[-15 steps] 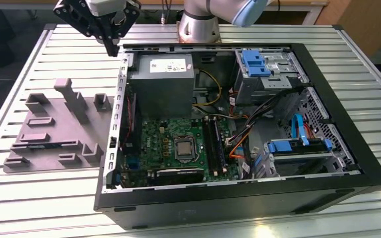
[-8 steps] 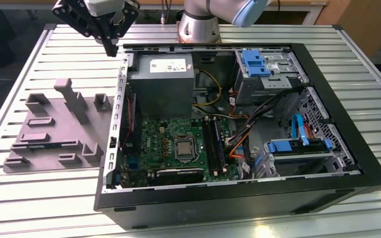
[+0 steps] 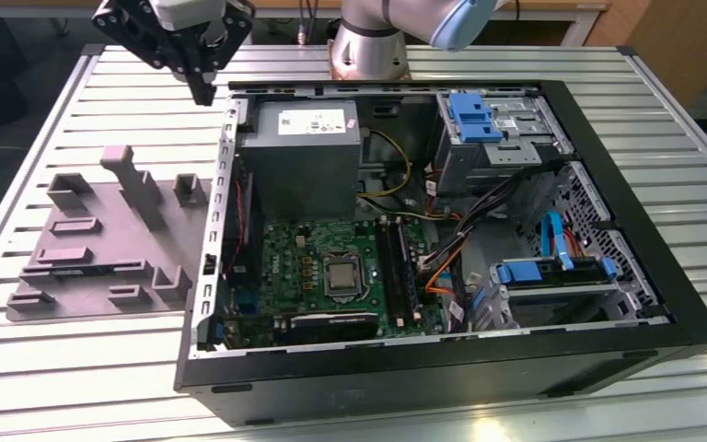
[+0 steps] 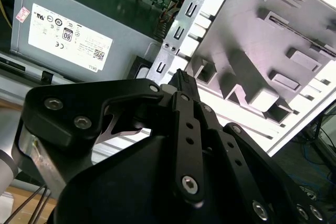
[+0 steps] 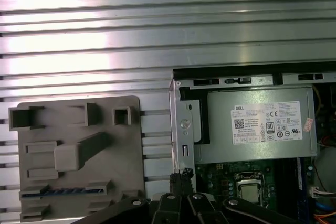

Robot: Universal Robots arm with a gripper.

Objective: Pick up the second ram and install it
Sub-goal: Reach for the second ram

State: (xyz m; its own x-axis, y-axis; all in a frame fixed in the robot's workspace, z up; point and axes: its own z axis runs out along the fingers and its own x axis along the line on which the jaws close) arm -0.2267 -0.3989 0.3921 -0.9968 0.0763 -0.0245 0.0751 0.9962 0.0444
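Note:
The second ram (image 3: 80, 270) is a thin bluish strip lying in a slot near the front of the grey moulded tray (image 3: 96, 198), left of the open computer case. In the first wrist view the ram (image 5: 63, 190) sits along one edge of the tray (image 5: 126, 171). My gripper (image 3: 202, 92) hangs above the table beyond the tray, by the case's back left corner. Its black fingers meet at the tip with nothing between them, as both wrist views show (image 4: 181, 77) (image 5: 181, 174). The long black memory slots (image 3: 398, 267) lie on the green motherboard inside the case.
The black case (image 3: 654, 239) fills the middle and right of the slatted metal table (image 3: 84, 368). Inside are a grey power supply (image 3: 305, 157), blue drive brackets (image 3: 470, 115) and loose cables (image 3: 452, 249). The tray has several raised blocks (image 3: 133, 180).

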